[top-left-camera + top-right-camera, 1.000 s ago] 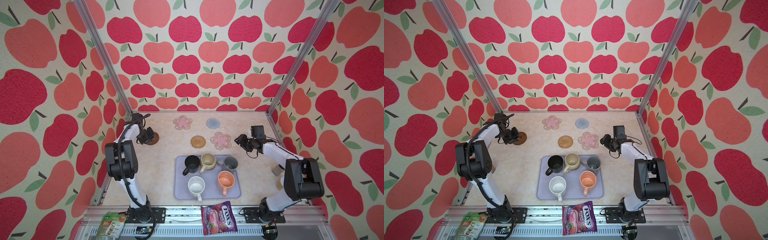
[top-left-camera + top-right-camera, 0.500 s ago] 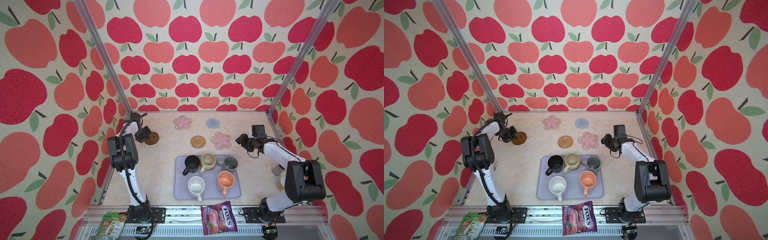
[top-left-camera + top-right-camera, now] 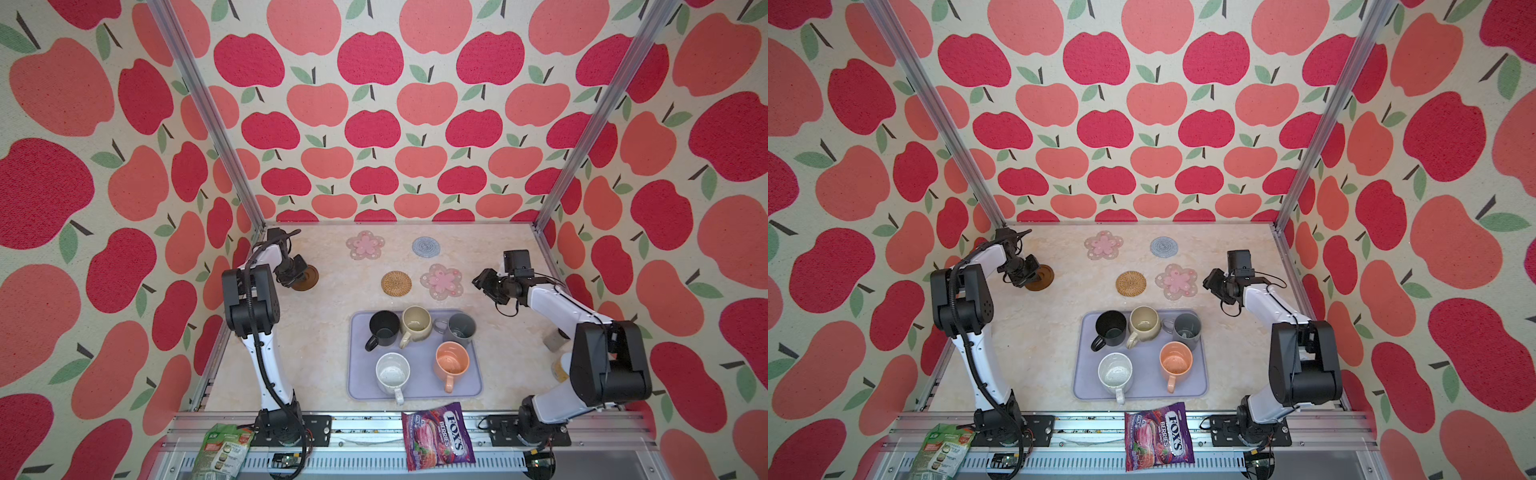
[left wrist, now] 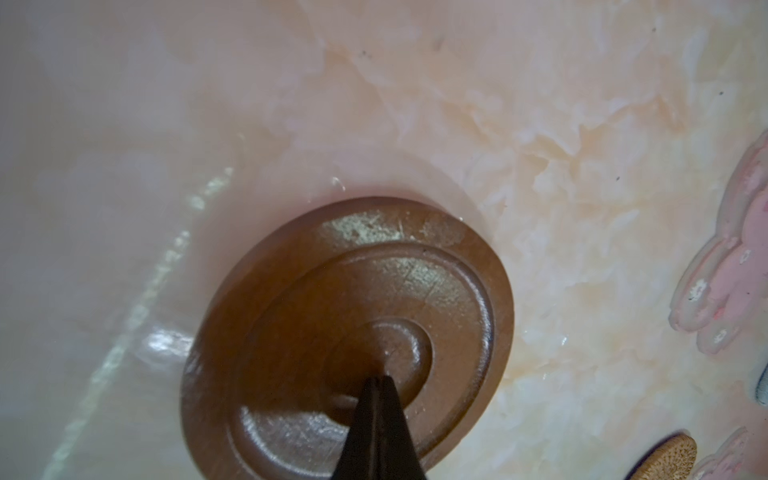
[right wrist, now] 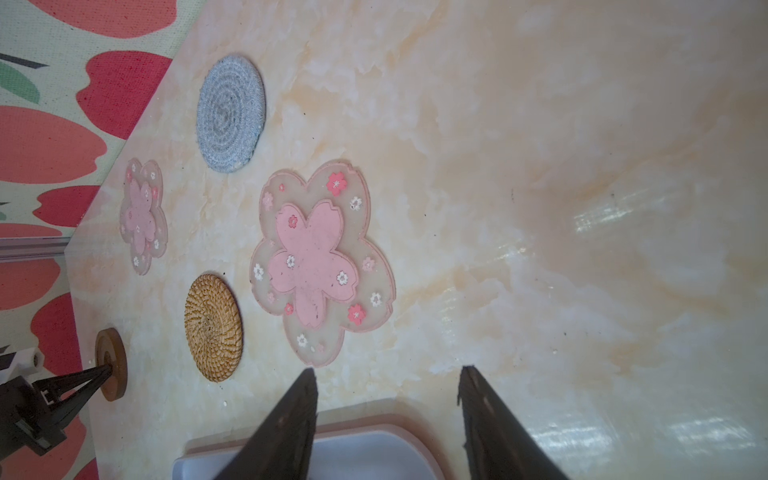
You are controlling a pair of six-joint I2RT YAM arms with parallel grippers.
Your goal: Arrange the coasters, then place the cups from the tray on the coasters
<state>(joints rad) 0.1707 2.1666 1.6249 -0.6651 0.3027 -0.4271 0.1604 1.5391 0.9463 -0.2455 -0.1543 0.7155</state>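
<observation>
Coasters (image 3: 396, 283) lie on the bench (image 3: 316, 332) beyond the tray (image 3: 422, 386), which carries all five cups (image 3: 415, 326). Your left tool (image 4: 380, 380), clenched, points at the brown coaster (image 4: 457, 291) centre, half hiding it in both top views. Right tool (image 5: 386, 374) hangs released, empty.

A purple Fox's Berries candy bag (image 3: 438, 434) lies on the front rail (image 3: 365, 424), a green snack packet (image 3: 224, 449) sits further left along it. Pale marbled table (image 3: 320, 332), apple-print walls (image 3: 374, 124) all round.
</observation>
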